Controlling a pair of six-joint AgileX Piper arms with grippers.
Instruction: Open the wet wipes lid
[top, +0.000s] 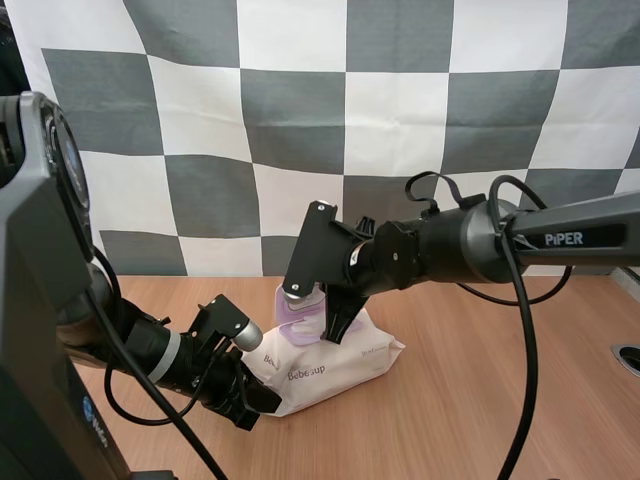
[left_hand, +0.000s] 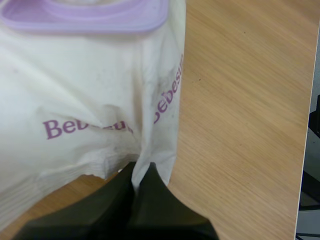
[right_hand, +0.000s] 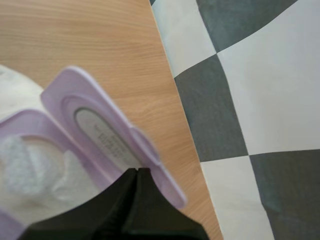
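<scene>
A white wet wipes pack (top: 335, 362) printed "Bebesup" lies on the wooden table, its purple lid (top: 300, 312) swung up off the top. My right gripper (top: 338, 325) reaches in from the right and is shut empty against the inside of the open lid. In the right wrist view the lid (right_hand: 95, 125) stands raised over the opening, where white wipes (right_hand: 30, 167) show, and the right gripper's closed tips are against its inner face. My left gripper (top: 262, 398) is shut on the pack's near-left end. It (left_hand: 142, 172) nips the pack's (left_hand: 90, 100) crimped seam below the purple lid frame (left_hand: 100, 20).
Bare wooden table (top: 480, 400) stretches to the right and front of the pack. A round hole (top: 627, 357) sits in the tabletop at the far right. The table's edge (left_hand: 304, 150) runs along the right of the left wrist view, well away from the pack.
</scene>
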